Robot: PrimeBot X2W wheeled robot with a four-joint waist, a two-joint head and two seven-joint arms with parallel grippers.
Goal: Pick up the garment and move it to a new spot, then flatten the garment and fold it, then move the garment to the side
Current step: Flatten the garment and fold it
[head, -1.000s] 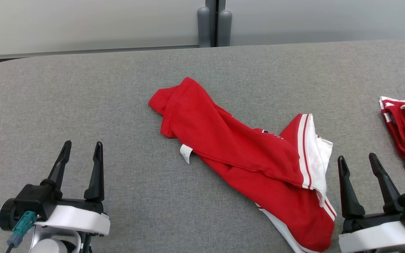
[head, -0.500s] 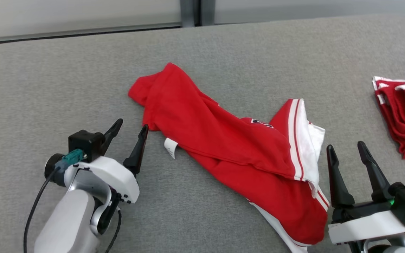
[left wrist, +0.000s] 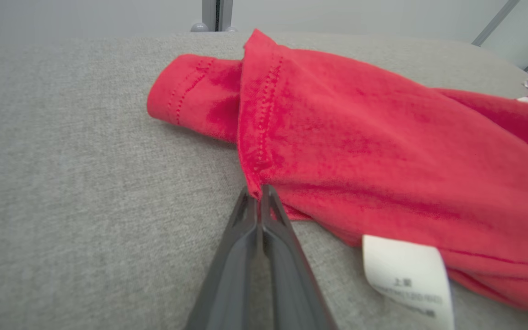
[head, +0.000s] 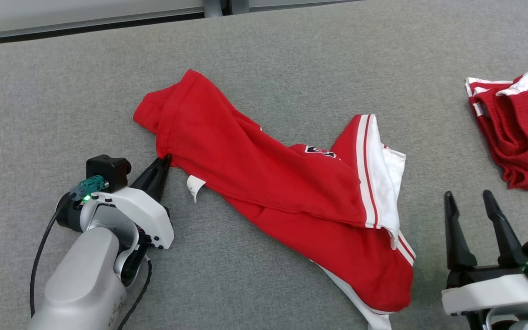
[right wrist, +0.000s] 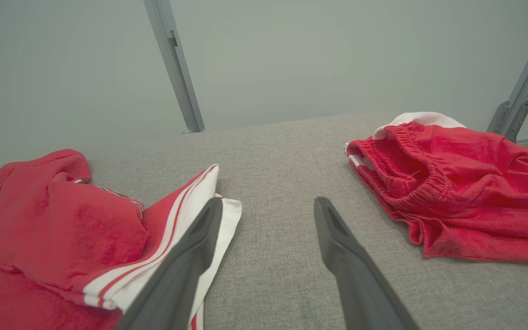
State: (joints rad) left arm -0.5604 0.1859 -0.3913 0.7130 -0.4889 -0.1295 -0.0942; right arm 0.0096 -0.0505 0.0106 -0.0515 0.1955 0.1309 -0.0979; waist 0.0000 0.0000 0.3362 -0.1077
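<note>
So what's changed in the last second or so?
The left claw reached forward and to its right, up to the near corner of the red shirt, and closed on its hem. The head camera also tilted, so the whole view shifted. The right claw stayed open and moved down and a little to the right; the shirt and the red shorts seem to lie where they were.

- garment [head: 264,183]: red; white side panel with thin red stripes
- label [head: 195,187]: white, dark print
- table cover [head: 62,91]: grey
- second garment [head: 520,133]: red, white trim
</note>
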